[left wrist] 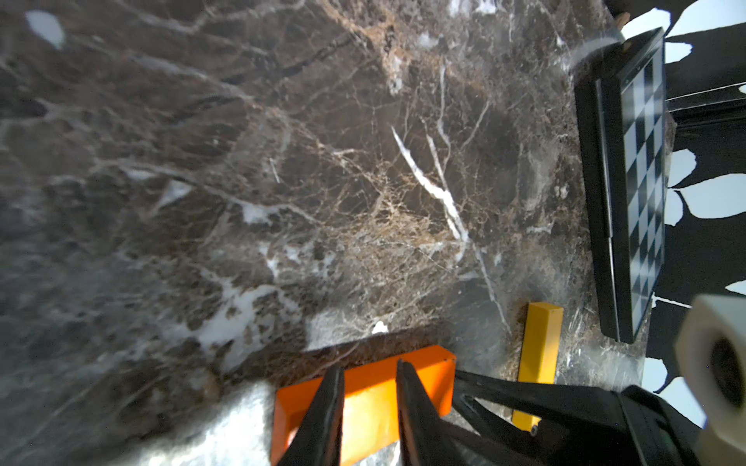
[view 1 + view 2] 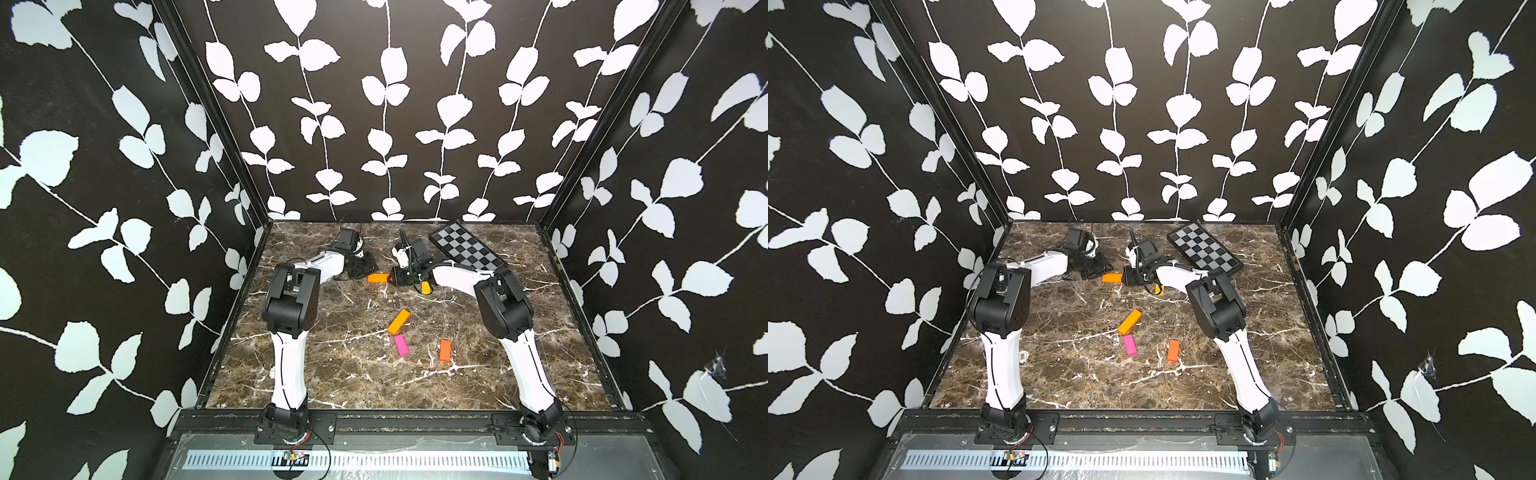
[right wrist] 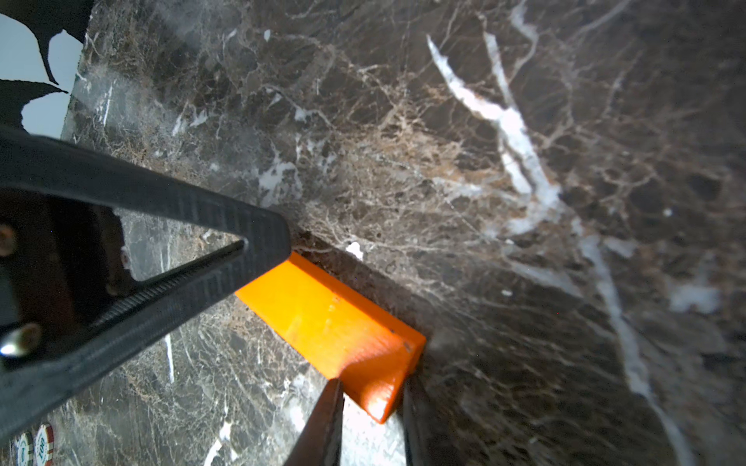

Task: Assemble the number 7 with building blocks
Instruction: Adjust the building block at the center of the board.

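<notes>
Far centre of table (image 2: pixel 332 374): orange bar (image 2: pixel 377 277) lay flat between both grippers. Left gripper (image 1: pixel 369 365) and right gripper (image 3: pixel 371 379) had fingers parted, clamping nothing, tips at the bar. Scattered apart: yellow bar (image 2: pixel 426 287), second orange bar (image 2: pixel 399 322), pink bar (image 2: pixel 401 345), red-orange bar (image 2: pixel 445 350).

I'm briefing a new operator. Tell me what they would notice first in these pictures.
The black walls with big white leaves dominate, boxing in the brown marble table. At its far middle both arms reach in: the left tool and right tool, both partly open, meet at one orange block. Nearer the front a pink block and a red-orange block stand out, with a checkered board far right.
</notes>
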`<move>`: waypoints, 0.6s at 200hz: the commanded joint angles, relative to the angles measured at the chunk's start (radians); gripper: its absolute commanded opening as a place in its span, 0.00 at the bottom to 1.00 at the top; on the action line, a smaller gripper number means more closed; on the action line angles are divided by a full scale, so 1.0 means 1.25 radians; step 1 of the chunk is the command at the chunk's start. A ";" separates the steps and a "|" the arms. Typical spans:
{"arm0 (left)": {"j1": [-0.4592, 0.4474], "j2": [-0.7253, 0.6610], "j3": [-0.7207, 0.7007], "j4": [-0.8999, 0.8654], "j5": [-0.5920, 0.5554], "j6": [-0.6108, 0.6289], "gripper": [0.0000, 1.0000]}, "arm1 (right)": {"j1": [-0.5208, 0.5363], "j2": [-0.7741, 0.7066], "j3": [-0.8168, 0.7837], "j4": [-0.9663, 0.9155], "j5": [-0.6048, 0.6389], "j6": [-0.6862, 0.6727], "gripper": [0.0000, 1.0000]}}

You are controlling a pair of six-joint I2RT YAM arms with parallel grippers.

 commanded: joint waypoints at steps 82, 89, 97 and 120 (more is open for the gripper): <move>0.005 -0.015 0.014 -0.024 -0.010 0.018 0.27 | 0.004 0.015 0.008 -0.020 0.034 0.007 0.33; 0.005 -0.016 0.014 -0.025 -0.011 0.020 0.28 | 0.005 0.013 0.006 -0.020 0.036 0.006 0.34; 0.005 -0.019 0.013 -0.025 -0.014 0.022 0.28 | 0.004 0.010 0.005 -0.018 0.037 0.006 0.38; 0.005 -0.033 0.010 -0.026 -0.028 0.031 0.31 | 0.003 -0.002 0.001 -0.012 0.052 0.007 0.44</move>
